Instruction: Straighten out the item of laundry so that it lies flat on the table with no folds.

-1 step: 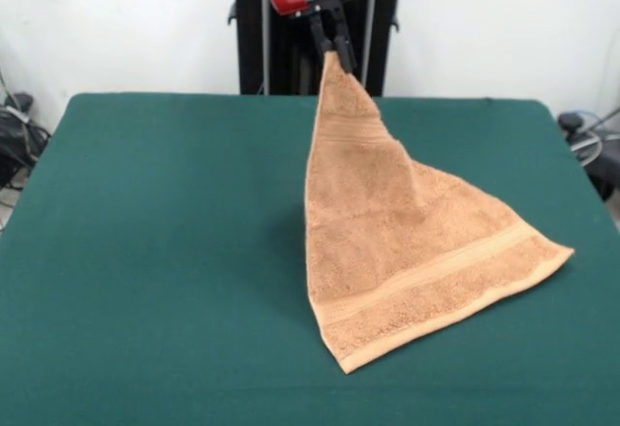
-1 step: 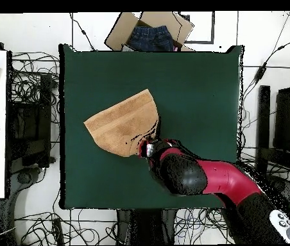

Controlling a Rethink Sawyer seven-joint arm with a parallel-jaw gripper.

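Observation:
The orange-tan terry towel (image 1: 387, 242) hangs like a tent from one pinched corner, its lower part resting on the green table (image 1: 155, 252). A woven band stripe runs near its low front edge. My gripper (image 1: 332, 53) is high above the far middle of the table, shut on the towel's top corner. From overhead the towel (image 2: 122, 123) spreads left of the gripper (image 2: 149, 148), and the red and black arm reaches in from the lower right. The raised corner is partly hidden by the gripper head.
A cardboard box (image 2: 151, 29) with blue denim in it sits just past one table edge. Cables (image 2: 32, 83) cover the floor around the table. Dark equipment stands beside the table's sides. Broad bare felt lies on both sides of the towel.

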